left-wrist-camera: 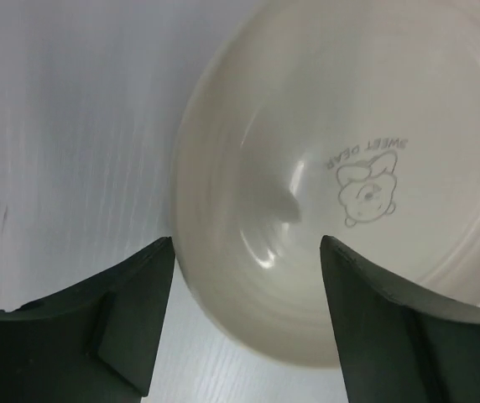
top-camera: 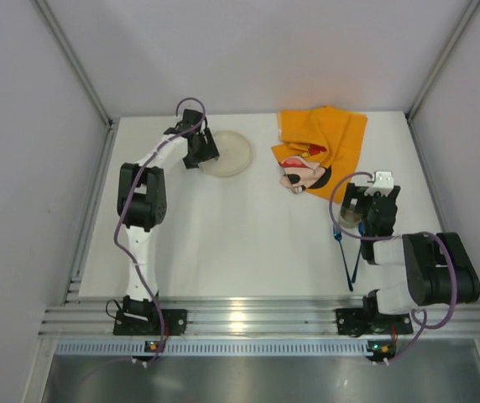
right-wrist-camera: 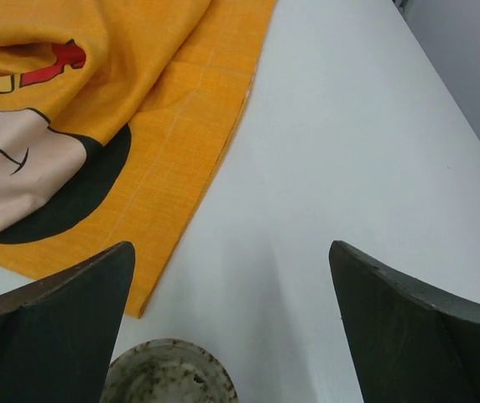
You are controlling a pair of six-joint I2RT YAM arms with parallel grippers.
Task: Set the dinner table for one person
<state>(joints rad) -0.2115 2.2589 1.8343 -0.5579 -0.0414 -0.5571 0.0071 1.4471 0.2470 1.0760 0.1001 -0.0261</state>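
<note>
Across the far half of the white counter (top-camera: 248, 252), the orange cloth (top-camera: 332, 134) lies crumpled right, the plate (left-wrist-camera: 341, 168) left. My left jaws, nearer, stand open astride its left rim, perhaps touching; my right jaws gape over a small cup (right-wrist-camera: 169, 378).

Table (top-camera: 248, 243): plate (top-camera: 227, 153) at far left, left gripper (left-wrist-camera: 248, 243) straddling its rim; cloth (top-camera: 324, 143) at far right, well apart from plate; cup (right-wrist-camera: 169, 374) just before cloth's near edge, beneath right gripper (right-wrist-camera: 232, 252); utensils (top-camera: 343, 256) before cup, near right arm's base
</note>
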